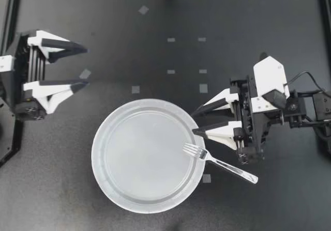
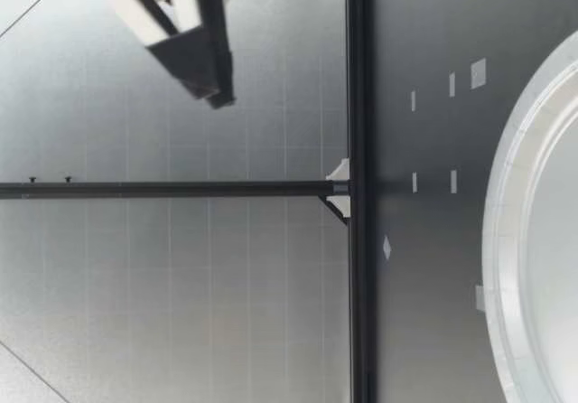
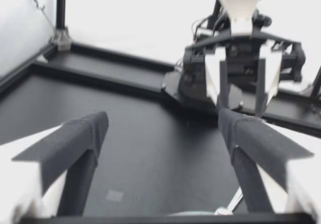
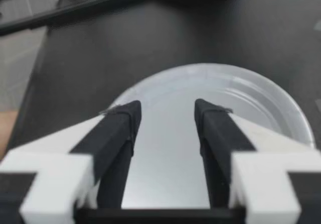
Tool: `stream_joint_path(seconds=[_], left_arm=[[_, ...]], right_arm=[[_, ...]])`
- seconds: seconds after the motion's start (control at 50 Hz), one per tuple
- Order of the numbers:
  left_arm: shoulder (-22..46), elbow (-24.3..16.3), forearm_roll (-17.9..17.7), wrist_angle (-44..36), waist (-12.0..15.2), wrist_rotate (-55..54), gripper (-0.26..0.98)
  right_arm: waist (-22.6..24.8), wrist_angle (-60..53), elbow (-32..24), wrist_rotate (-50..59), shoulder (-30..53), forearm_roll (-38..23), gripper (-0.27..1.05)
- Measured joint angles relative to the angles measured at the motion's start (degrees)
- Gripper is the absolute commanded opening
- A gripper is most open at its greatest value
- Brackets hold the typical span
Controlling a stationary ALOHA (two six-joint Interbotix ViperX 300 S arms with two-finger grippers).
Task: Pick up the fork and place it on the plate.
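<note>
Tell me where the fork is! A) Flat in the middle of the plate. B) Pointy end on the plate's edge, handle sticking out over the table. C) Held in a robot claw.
B: the fork lies with its tines on the rim of the plate and its handle out over the table; my right gripper beside it is open.

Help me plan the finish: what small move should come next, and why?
Probably shift my right end effector over the handle of the fork: it hangs open and empty, and only the tines rest on the plate.

Left hand [image 1: 86, 66], right hand [image 1: 193, 123]: fingers parted
</note>
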Motion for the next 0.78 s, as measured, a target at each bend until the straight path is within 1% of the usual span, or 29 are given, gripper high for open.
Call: stream_joint_path(seconds=[0.14,0.78], left_arm=[[-0.97,0.35,0.0,0.09,0.0,-0.18,0.9],[-0.97,0.53,0.0,0.53,0.0,-0.44,0.9]], right_arm=[[0.0,0.62,0.0,-1.32,0.0,0.0,0.52],[0.0,0.7,-0.79,-1.32,0.0,0.0,0.52]])
